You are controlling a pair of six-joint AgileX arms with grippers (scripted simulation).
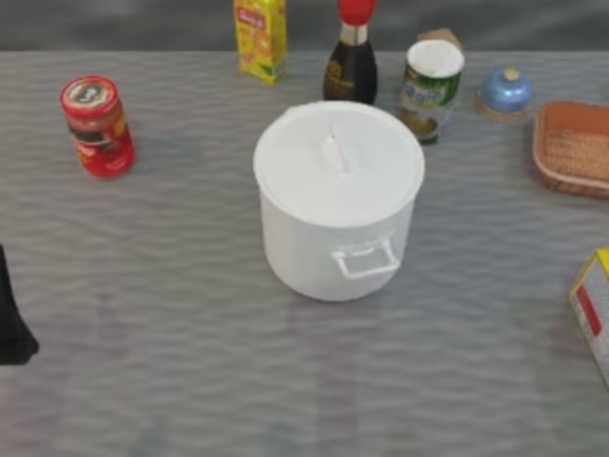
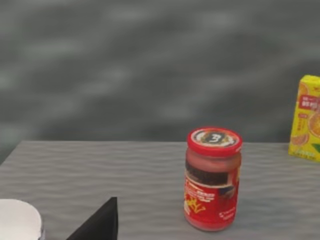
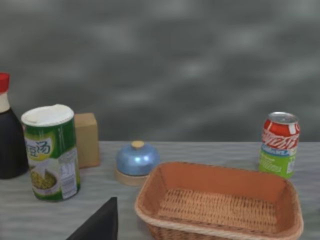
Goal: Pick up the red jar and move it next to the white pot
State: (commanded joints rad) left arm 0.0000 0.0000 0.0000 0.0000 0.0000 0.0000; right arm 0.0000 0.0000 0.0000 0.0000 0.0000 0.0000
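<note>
The red jar (image 1: pixel 96 126) stands upright at far left, well apart from the white pot (image 1: pixel 338 198) at centre. My left gripper (image 1: pixel 13 319) waits at the left edge; I cannot tell its opening. Risk: an off-centre grasp could topple the jar.

Soft, even light is falling from above, leaving only faint shadows beneath the large white lidded pot (image 1: pixel 338 200) on the grey rippled desk (image 1: pixel 171 314). No glare is showing. All three views are looking slightly blurred, backgrounds smeared and hazy.
</note>
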